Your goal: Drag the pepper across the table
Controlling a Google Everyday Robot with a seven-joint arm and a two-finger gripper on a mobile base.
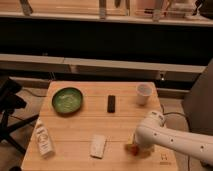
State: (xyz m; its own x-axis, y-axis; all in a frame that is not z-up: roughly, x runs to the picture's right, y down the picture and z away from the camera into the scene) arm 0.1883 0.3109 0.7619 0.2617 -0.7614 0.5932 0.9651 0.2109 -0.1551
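The pepper (131, 147) shows as a small red-orange tip on the light wooden table (85, 125), near the front right, mostly hidden under my white arm. My gripper (136, 145) is down at the pepper, at the end of the arm that reaches in from the right; the arm's bulk covers it.
A green bowl (67, 99) sits at the back left. A black block (111, 103) lies at the middle back. A white cup (144, 93) stands at the back right. A white bottle (43, 137) lies at the front left, a white packet (98, 146) at front centre.
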